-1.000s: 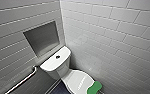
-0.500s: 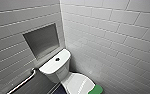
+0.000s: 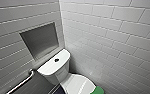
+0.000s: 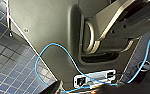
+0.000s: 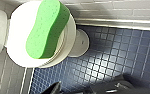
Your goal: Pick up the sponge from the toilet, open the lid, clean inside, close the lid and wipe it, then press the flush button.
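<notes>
The white toilet (image 3: pixel 53 68) stands in the corner of the tiled walls. The dark flush button (image 3: pixel 56 60) sits in the middle of its tank top. The lid (image 3: pixel 74 83) is down. On the lid lies the green sponge (image 3: pixel 99 90), which reaches past the lid's edge. The right wrist view looks down on the sponge (image 5: pixel 47 27) lying crosswise on the lid (image 5: pixel 19 37). My right gripper (image 5: pixel 81 90) hangs open above the blue floor, apart from the sponge, with nothing in it. In the left wrist view a dark finger (image 4: pixel 55 87) of my left gripper shows beside my own grey body, holding nothing.
A recessed niche (image 3: pixel 41 40) is set in the wall behind the tank. A metal grab bar (image 3: pixel 21 83) runs along the wall left of the toilet. Small blue tiles cover the floor (image 5: pixel 116 50). A blue cable (image 4: pixel 53 47) loops over my body.
</notes>
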